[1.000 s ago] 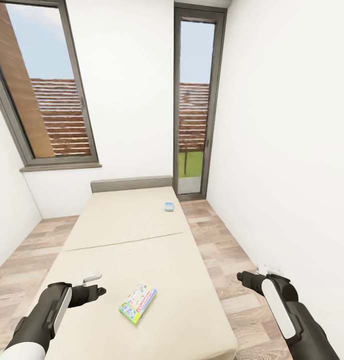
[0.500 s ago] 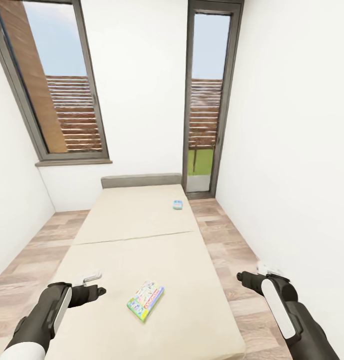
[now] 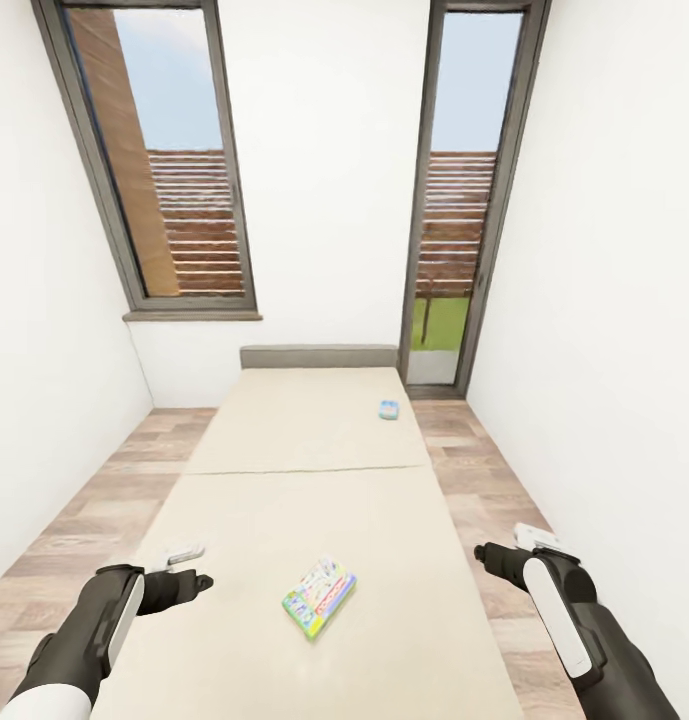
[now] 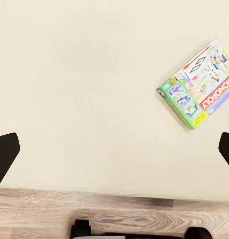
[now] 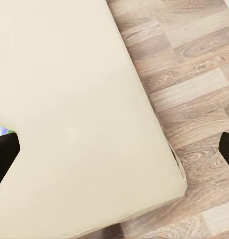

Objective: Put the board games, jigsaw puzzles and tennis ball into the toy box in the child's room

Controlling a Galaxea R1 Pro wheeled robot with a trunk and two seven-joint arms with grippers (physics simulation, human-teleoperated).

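Swinging leftward over the last second, the head camera has carried the whole picture left to right: the window [image 3: 179, 170], the bed [image 3: 314, 440] and the glass door [image 3: 469, 200] have all slid toward the right of the frame, and the bed now runs nearly straight ahead. That is the robot turning to square up with the bed; the games themselves have not moved on the mattress.

The left pincer [image 3: 189, 570] hovers over the near left corner of the bed, holding nothing. In its wrist view the dark fingertips sit at opposite edges, so the jaws stand wide. The arms keep the same pose they had a second ago.

Next comes the near game [image 3: 319, 597], a flat box with a bright printed cover, lying askew on the mattress between the two arms, a little ahead of the left pincer. Its wrist camera shows it too [image 4: 199, 84], well apart from the fingers.

The far game [image 3: 388, 409], small and blue, lies near the bed's right edge, well beyond reach from here.

The right pincer [image 3: 504, 552] hangs over the bed's near right corner, likewise spread wide and empty.

I judge the approach nearly aligned, with both bed games still to collect.
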